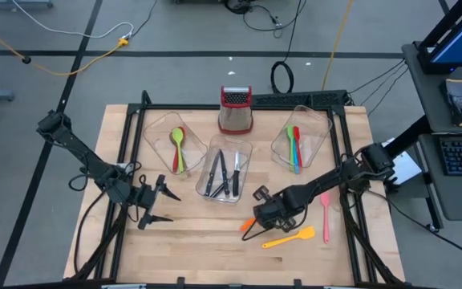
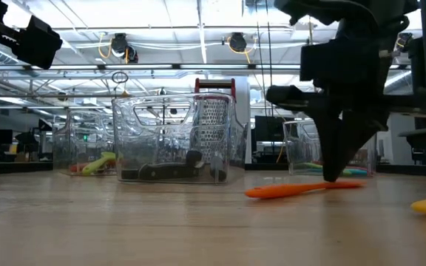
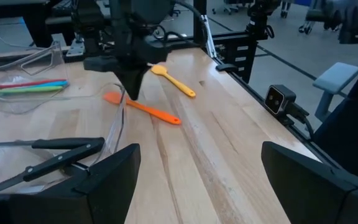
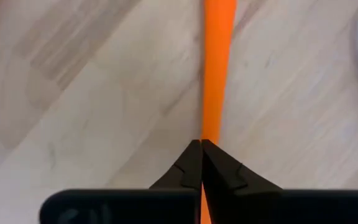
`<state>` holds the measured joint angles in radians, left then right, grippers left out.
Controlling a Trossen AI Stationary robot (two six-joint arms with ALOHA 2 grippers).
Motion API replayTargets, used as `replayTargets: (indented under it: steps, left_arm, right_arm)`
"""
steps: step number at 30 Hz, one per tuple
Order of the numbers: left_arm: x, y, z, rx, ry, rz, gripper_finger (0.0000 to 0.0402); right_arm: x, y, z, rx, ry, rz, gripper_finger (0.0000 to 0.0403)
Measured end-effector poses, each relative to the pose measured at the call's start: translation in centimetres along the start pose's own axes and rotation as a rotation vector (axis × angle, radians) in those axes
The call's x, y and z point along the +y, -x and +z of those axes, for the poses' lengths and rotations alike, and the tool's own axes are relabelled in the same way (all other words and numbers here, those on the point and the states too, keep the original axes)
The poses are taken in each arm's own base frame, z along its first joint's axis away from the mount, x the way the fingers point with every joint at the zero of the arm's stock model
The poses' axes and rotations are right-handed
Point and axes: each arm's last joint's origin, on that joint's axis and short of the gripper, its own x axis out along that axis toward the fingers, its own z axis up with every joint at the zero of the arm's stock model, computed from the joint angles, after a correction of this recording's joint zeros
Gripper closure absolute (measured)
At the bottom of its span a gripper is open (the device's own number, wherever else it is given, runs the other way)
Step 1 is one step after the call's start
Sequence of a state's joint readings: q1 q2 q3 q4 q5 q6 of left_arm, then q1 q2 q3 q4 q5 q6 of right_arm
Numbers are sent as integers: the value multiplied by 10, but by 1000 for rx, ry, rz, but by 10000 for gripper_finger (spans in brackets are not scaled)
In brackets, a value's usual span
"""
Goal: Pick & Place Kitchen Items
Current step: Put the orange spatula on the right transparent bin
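Now the right gripper (image 4: pixel 201 163) is down on the worktop (image 1: pixel 207 241) in the lower middle of the high view, its fingers pressed together just above the thin handle of the orange utensil (image 2: pixel 302 190), which lies flat on the wood. From the wrist view the fingertips meet almost at a point over that handle, so I judge a hold there would be narrow. If the pinch sits off the balance point, the utensil could swing or slip out on the lift, and a slick, thin handle could squirt sideways from between the tips. The yellow spatula (image 1: pixel 289 237) lies just beside it toward the lower right and the pink one (image 1: pixel 325 210) near, so a swinging end might knock either. The left gripper (image 1: pixel 160 202) hangs spread wide and empty at left centre, well apart.
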<state>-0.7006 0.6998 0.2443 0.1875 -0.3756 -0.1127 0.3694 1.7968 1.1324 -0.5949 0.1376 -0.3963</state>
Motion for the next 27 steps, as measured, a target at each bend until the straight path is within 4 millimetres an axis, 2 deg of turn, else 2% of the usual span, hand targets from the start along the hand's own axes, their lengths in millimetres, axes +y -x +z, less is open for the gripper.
replayTargets:
  steps: [4,10,16,20,27]
  left_arm:
    - [0,0,0,-4,5,-1,66]
    - [0,0,0,-4,30,-12,66]
    - [0,0,0,-3,33,-12,66]
    - [0,0,0,-3,33,-12,66]
    - [0,0,0,-3,29,-12,66]
  right_arm:
    - [4,1,9,-80,33,-1,398]
    - [10,3,11,-70,23,-16,400]
    - [12,8,-4,99,-29,-107,398]
    - [14,17,-13,169,-25,-85,374]
    - [12,27,-12,114,-67,-72,291]
